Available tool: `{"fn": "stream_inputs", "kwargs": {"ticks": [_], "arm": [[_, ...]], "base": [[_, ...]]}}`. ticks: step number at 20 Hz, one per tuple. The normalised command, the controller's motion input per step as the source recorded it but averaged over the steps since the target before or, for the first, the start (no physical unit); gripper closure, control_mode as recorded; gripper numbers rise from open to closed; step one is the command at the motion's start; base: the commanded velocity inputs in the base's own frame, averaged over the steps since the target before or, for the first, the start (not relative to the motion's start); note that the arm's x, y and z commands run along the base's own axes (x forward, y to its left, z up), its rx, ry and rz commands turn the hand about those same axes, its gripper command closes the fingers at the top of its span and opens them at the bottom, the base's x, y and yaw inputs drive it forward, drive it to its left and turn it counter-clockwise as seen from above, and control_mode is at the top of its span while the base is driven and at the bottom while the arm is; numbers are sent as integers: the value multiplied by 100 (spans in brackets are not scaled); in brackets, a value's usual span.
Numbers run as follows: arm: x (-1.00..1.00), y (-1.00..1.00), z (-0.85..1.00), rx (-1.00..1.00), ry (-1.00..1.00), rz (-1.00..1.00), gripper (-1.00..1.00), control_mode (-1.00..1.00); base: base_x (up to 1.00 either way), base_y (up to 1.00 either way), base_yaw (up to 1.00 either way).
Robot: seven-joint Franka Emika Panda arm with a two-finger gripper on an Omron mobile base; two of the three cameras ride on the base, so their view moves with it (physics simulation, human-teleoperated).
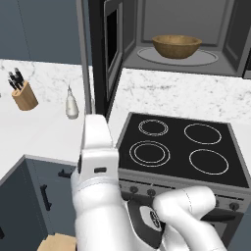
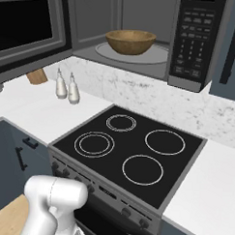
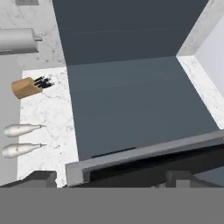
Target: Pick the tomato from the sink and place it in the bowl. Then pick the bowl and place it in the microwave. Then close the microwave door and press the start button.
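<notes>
Claw (image 3: 111,178): the two dark finger tips stand wide apart, nothing between them.

Directly ahead of the tips, very close: the grey upright side edge of the black-framed microwave door with dark glass window (image 3: 144,159), standing open. Contact cannot be confirmed.

Off to one side of the claw, on the white marble counter: a tan wooden knife block (image 3: 27,87) and two pale bottle-shaped shakers (image 3: 22,130).

Further off, past the door: the wide round light-brown wooden bowl (image 1: 176,45) sits on the round turntable (image 1: 206,58) inside the dark built-in microwave (image 1: 235,34). Tomato not visible over the rim.

Judgement: door-closing step. The panel is rigid, hinged and light to swing, with slick glass. Push flat on the frame near the free edge, no pinch needed.
</notes>
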Motion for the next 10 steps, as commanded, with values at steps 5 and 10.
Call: {"fn": "stream_inputs", "kwargs": {"ticks": [5,10], "arm": [[100,37,-29,0,0,0,-100,-100],[99,64,-27,0,0,-1,-100,-100]], "base": [[0,0,0],[0,0,0]]}}
